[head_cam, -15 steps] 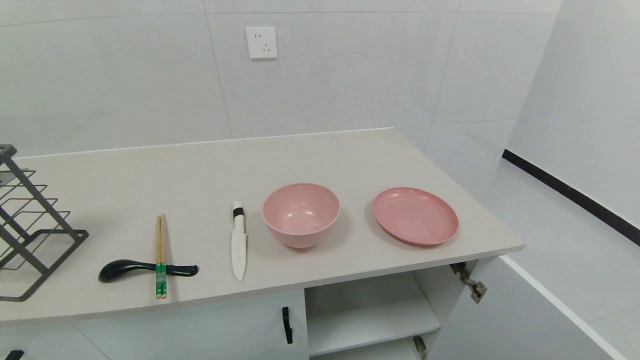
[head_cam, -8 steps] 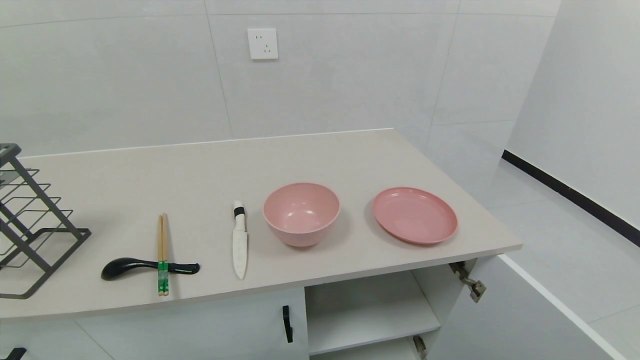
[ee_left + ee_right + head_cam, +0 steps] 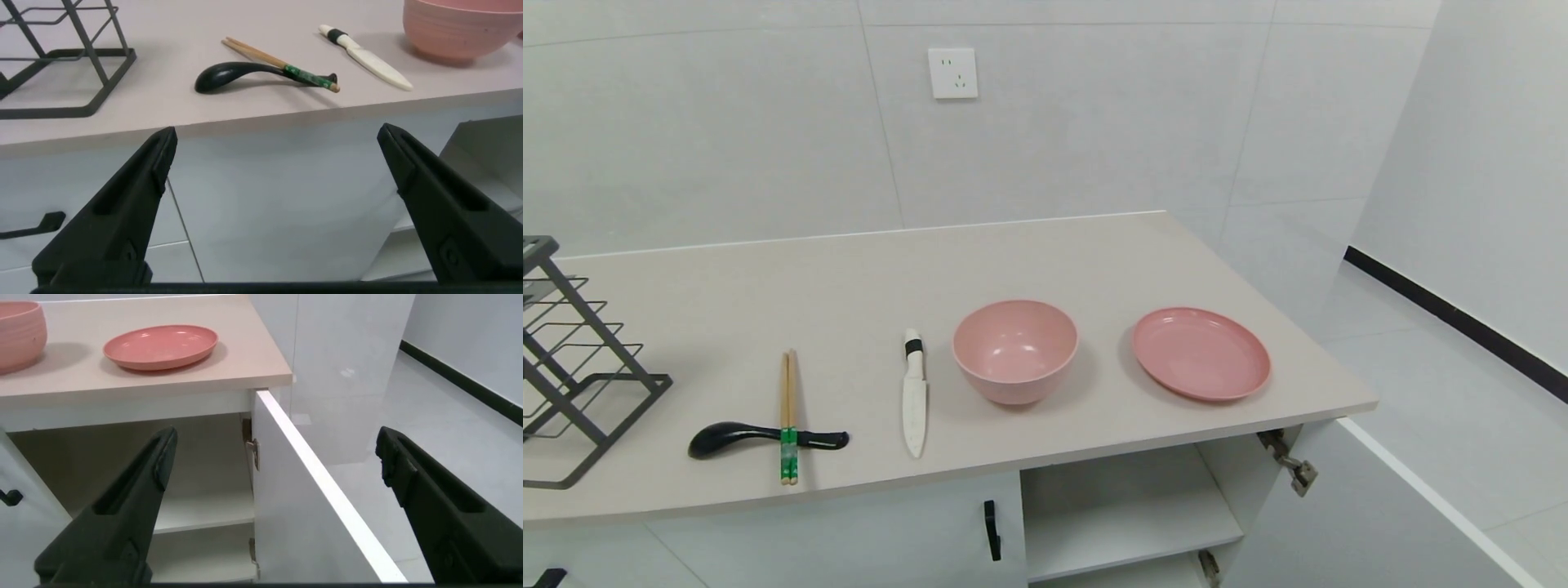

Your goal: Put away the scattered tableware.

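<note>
Lying on the tabletop (image 3: 849, 278), the black spoon (image 3: 719, 435), chopsticks (image 3: 786, 392), knife (image 3: 914, 400), pink bowl (image 3: 1014, 347) and pink plate (image 3: 1201, 351) all await stowing, so the task looks unstarted, with the left gripper (image 3: 274, 163) and right gripper (image 3: 274, 457) low before the cabinet (image 3: 1127, 506), jaws spread wide and empty.

Black tapered left hand (image 3: 276, 132), right hand (image 3: 277, 434)

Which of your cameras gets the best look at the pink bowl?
The head view: the pink bowl sits whole there, seen from above, inside visible. The left wrist view catches part of its outer wall, cut off at the edge; the right wrist view, a smaller slice.
</note>
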